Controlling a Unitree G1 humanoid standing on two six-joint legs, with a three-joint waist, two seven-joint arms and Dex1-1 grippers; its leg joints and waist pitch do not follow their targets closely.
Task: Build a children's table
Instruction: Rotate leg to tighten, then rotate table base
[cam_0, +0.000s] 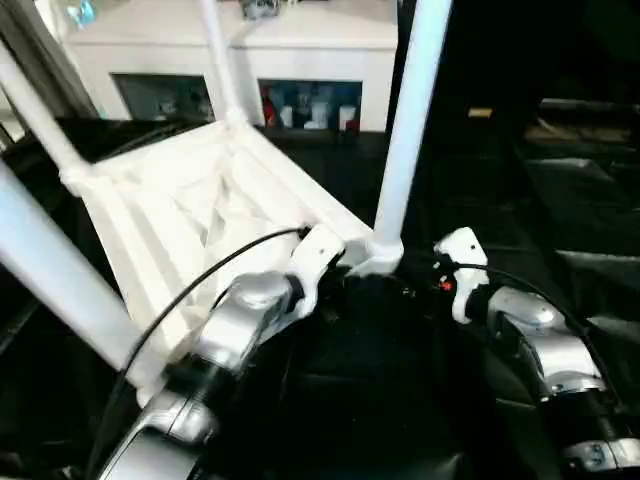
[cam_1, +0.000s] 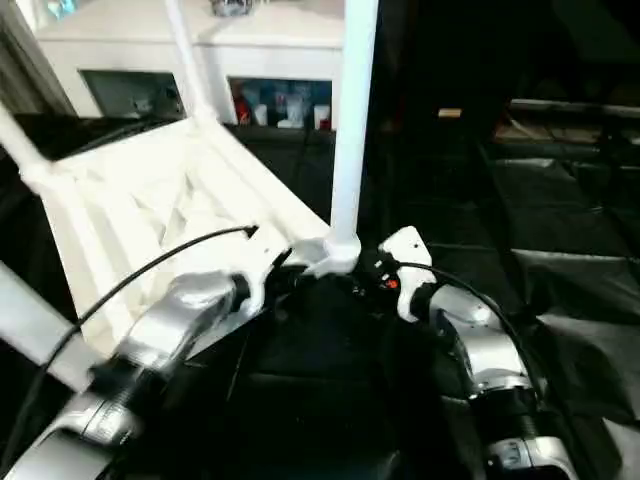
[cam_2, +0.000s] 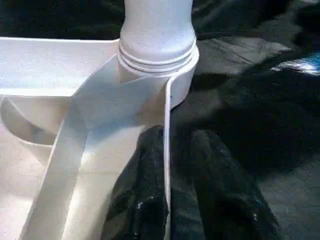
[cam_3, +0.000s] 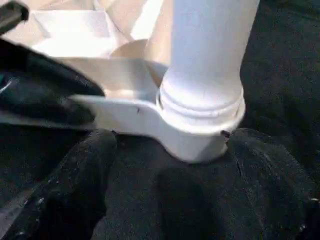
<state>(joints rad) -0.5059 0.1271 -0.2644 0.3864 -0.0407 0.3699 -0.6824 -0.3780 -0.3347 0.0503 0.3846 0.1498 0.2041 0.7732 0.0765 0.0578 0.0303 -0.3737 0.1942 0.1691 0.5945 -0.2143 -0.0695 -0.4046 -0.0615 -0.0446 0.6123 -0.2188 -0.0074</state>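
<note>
Both eye views sit up on the head, looking forward and down over the silver forearms at the upturned tabletop (cam_0: 200, 200), basically the same shot nudged sideways. The left wrist cam looks along its own fingers (cam_2: 145, 200), super close to the corner socket (cam_2: 175, 80). The right wrist cam stares at that same socket and leg (cam_3: 210, 50) from the other side, equally close.

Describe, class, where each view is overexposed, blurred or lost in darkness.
Left eye view: tabletop ribs bleach out in glare; dark floor swallows detail.
Right eye view: left forearm smeared by blur.
Left wrist view: leg sharp, black fingers soft.
Right wrist view: near fingers out of focus.
</note>
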